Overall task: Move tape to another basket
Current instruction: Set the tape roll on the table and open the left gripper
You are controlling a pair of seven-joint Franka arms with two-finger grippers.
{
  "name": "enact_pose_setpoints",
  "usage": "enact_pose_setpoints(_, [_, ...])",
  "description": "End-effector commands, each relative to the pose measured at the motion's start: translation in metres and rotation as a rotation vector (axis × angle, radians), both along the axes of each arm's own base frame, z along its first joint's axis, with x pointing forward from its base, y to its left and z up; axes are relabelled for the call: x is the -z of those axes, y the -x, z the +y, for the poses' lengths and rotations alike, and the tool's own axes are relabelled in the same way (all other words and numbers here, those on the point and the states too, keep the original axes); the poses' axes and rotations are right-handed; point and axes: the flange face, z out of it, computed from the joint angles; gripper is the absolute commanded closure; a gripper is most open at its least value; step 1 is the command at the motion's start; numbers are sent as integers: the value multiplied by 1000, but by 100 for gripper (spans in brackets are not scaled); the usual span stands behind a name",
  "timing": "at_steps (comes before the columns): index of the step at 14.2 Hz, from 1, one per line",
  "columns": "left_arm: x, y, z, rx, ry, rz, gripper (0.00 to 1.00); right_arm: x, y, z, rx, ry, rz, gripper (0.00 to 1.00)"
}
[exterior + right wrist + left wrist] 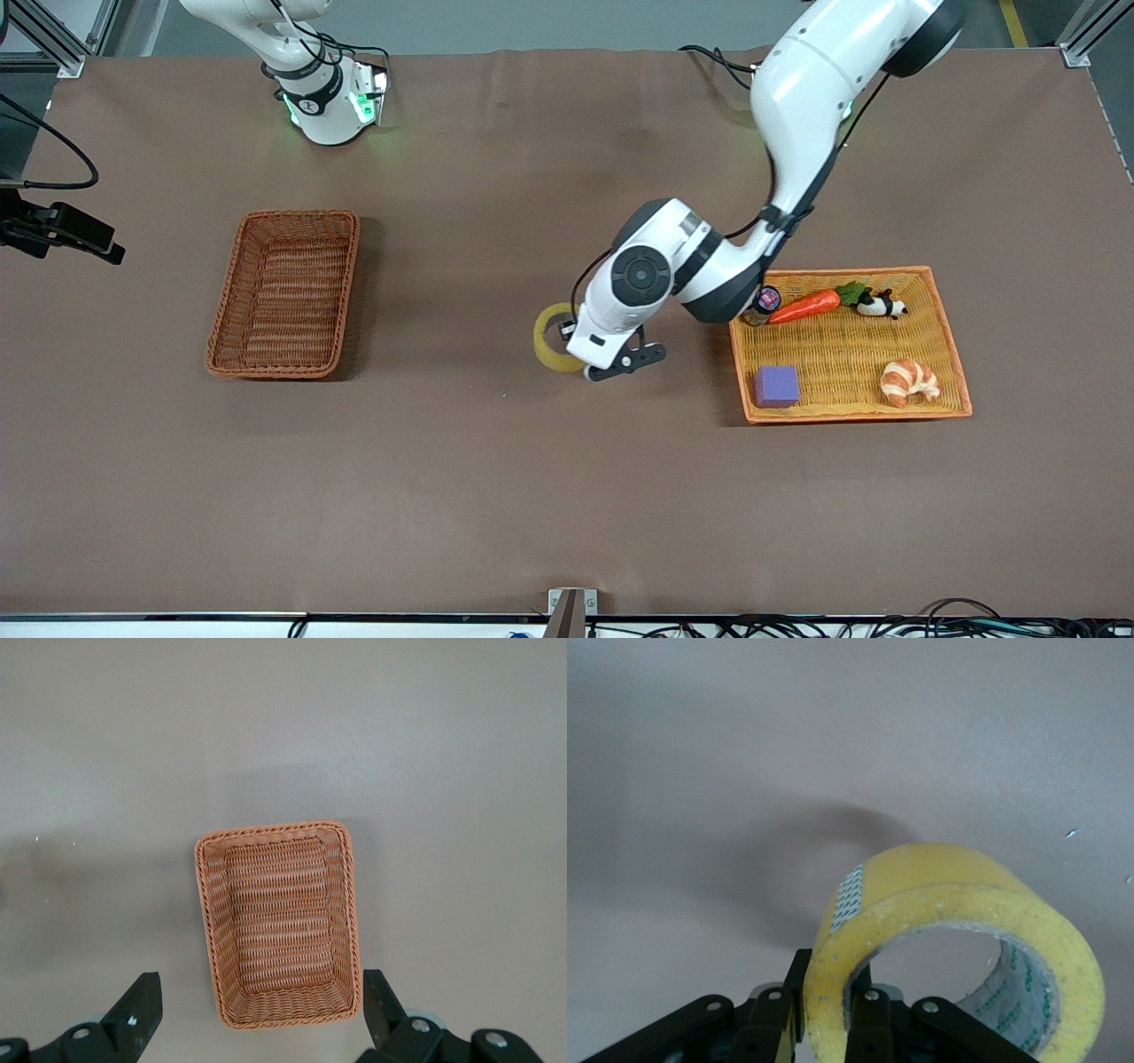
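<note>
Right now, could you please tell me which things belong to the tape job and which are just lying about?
In the job: tape, held in the left pincer; basket; right pincer, open above that basket.

Lying about: tray, carrot, panda, croissant, purple block.

The tape (554, 338), a translucent yellowish ring with a wide round hole, is hanging tilted above the bare surface (496, 496), its wall pinched in the left tool (833, 1028), one finger inside the hole and one outside. A small white checked label is showing on its outer face. The basket (285, 292), deep, narrow and reddish-brown wicker with raised sides, is sitting empty and upright toward the right arm's end of the surface, well apart from the tape.
</note>
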Motion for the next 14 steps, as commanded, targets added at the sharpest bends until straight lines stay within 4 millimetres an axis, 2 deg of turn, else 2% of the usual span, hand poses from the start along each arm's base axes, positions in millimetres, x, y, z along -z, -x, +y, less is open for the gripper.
enact_pose_setpoints(1, [37,13,-37,-36,-4,-72,96,-2,4,-2,-11,0,-6,0])
enact_pose_setpoints(2, [46,17,-43,-27,-17,-89,85,-2,4,-2,-11,-2,-6,0])
enact_pose_setpoints(3, [49,17,-43,-25,-26,-95,56,-2,4,-2,-10,0,-6,0])
enact_pose_setpoints(4, [50,18,-43,-26,-28,-95,1,-2,4,-2,-11,-1,-7,0])
enact_pose_setpoints(5, [49,18,-44,-21,-27,-94,0,-2,4,-2,-11,-1,-7,0])
enact_pose_setpoints(7, [36,13,-41,-22,-23,-111,0,-2,4,-2,-11,-1,-7,0])
enact_pose_setpoints(8, [12,7,-38,-27,-13,-133,0,-1,3,-1,-13,-3,-4,0])
enact_pose_setpoints(9, [-17,-6,-25,-44,-13,-148,0,-1,3,1,-14,-5,-4,0])
enact_pose_setpoints(10, [-46,-29,9,-52,-59,-157,0,-1,3,3,-19,-5,-3,0])
enact_pose_setpoints(11, [-67,-38,28,-7,-105,-172,0,-1,2,5,-23,-6,-2,0])
enact_pose_setpoints(12, [-104,-45,49,39,-146,-199,0,0,1,10,-27,-7,0,0])
enact_pose_setpoints(13, [-135,-55,83,28,-186,-189,0,1,0,23,-43,-8,0,0])
enact_pose_setpoints(14, [-166,-63,114,-9,-209,-180,0,2,-1,54,-92,-8,-1,0])
